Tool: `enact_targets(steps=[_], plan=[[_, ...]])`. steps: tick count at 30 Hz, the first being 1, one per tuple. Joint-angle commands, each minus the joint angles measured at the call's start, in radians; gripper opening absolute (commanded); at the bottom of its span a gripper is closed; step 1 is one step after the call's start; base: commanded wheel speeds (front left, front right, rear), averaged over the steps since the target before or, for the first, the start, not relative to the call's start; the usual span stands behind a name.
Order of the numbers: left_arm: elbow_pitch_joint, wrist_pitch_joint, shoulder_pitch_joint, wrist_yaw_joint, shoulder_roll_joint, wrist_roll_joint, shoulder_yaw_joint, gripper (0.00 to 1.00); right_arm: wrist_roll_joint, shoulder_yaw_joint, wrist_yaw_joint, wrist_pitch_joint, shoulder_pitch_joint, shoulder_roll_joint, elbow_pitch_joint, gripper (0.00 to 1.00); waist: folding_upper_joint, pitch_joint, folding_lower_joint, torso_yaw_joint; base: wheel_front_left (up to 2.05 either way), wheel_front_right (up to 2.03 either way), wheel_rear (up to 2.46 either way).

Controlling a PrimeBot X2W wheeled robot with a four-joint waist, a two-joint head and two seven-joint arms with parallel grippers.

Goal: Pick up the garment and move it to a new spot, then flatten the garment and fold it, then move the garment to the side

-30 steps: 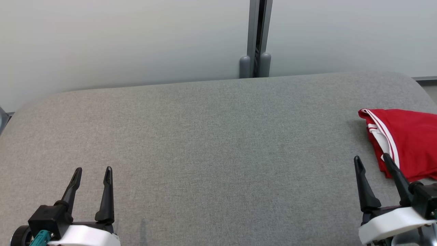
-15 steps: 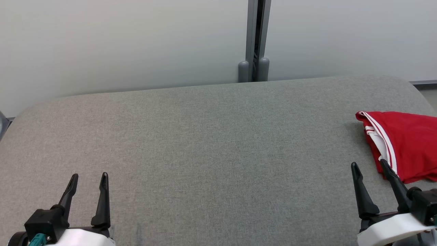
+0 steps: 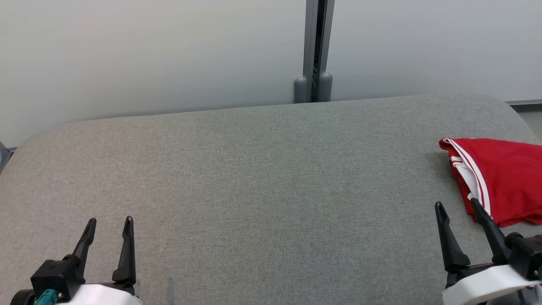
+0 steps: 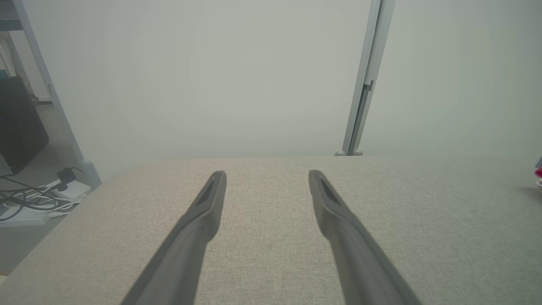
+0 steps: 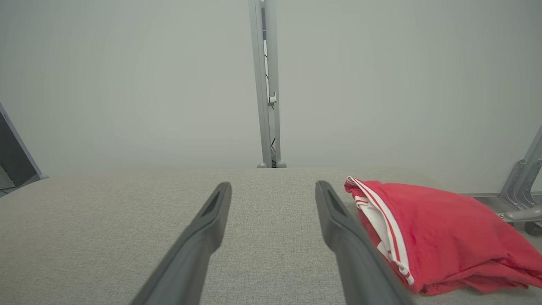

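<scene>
A folded red garment (image 3: 504,176) with white trim lies at the far right of the grey padded table (image 3: 262,178), partly cut by the head view's edge. In the right wrist view the red garment (image 5: 440,235) sits just right of my fingers. My right gripper (image 3: 456,205) stands open at the lower right, empty, its outer fingertip overlapping the garment's near edge in the head view. At the lower left, my left gripper (image 3: 109,221) is open and empty, far from the garment. In the left wrist view my left gripper (image 4: 266,174) hovers over bare grey fabric.
A pale partition wall with a grey metal post (image 3: 314,51) runs behind the table. Cables and a power strip (image 4: 38,199) lie on the floor past the table's left end. A metal frame leg (image 5: 523,186) stands beyond the right end.
The head camera has shifted slightly, so the whole scene sits lower and a bit left. Both grippers have barely moved, still open. The garment lies unchanged.
</scene>
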Motion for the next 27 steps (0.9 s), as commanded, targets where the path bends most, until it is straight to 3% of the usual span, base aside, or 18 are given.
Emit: enact_targets(steps=[1, 12, 13, 17, 27], plan=[[0.003, -0.004, -0.001, 0.002, 0.007, -0.006, 0.001, 1.0, 0.006, 0.0, 0.0, -0.004, 0.003, -0.002, 0.003, 1.0, -0.0001, 0.0, 0.0, -0.002, 0.0, 0.0, 0.0], [0.006, -0.002, -0.004, 0.004, 0.013, -0.012, -0.002, 1.0, 0.015, 0.002, 0.0, -0.014, 0.001, -0.002, 0.015, 1.0, -0.0001, 0.0, 0.0, -0.005, 0.0, 0.0, 0.0], [0.005, 0.0, 0.0, 0.0, 0.007, -0.007, -0.002, 0.0, 0.015, 0.003, 0.0, -0.01, 0.0, 0.0, 0.013, 0.0, -0.0001, 0.0, 0.0, -0.005, 0.0, 0.0, 0.0], [0.033, 0.004, 0.015, -0.002, -0.019, -0.016, -0.011, 0.0, 0.025, 0.009, 0.0, -0.009, 0.012, 0.008, 0.044, 0.0, -0.0001, 0.0, 0.0, -0.005, 0.0, 0.0, 0.0], [0.064, 0.036, -0.013, -0.048, -0.048, -0.18, 0.039, 0.0, 0.228, 0.019, 0.0, 0.0, -0.029, 0.003, 0.094, 0.0, -0.0001, 0.002, 0.0, -0.002, 0.0, 0.0, 0.0]])
